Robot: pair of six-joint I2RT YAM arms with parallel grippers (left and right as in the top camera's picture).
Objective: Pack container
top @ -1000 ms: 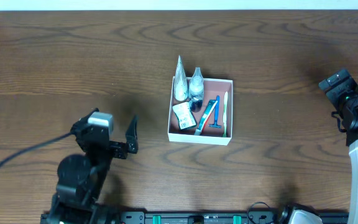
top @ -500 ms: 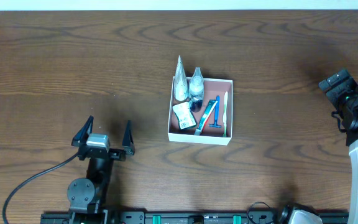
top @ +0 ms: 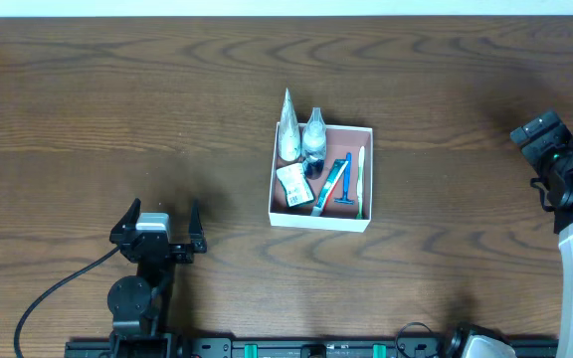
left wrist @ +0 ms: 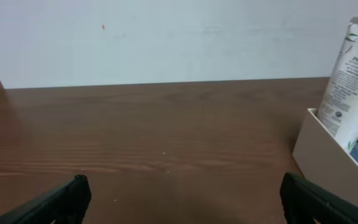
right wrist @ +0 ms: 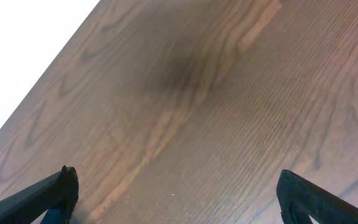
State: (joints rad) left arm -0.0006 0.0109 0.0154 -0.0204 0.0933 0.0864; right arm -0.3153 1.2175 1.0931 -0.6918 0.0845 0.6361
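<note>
Near the middle of the dark brown wooden table (top: 117, 99), the shallow square white-walled cardboard container (top: 318, 220) with a pinkish-brown floor lay well apart from both tools. It sat ahead and to the right of the left gripper (top: 162, 213), and far to the left of the right gripper (right wrist: 176, 193). The left arm was folded low at the near edge, its gripper pointing across the table toward the far wall, jaws spread wide with nothing between them. Its wrist camera caught only a corner of the container at the right of the view. The right arm stood raised at the table's right edge, its gripper tilted down over the wood, jaws likewise wide apart and holding nothing. Inside the container were six things: one white squeeze tube (top: 287, 127) and one small clear bottle (top: 314, 134) at the far wall, one small white packet (top: 290, 180), one blue-and-green toothpaste tube, one blue razor (top: 347, 185), and one slim white stick (top: 361, 181) along the right wall.
</note>
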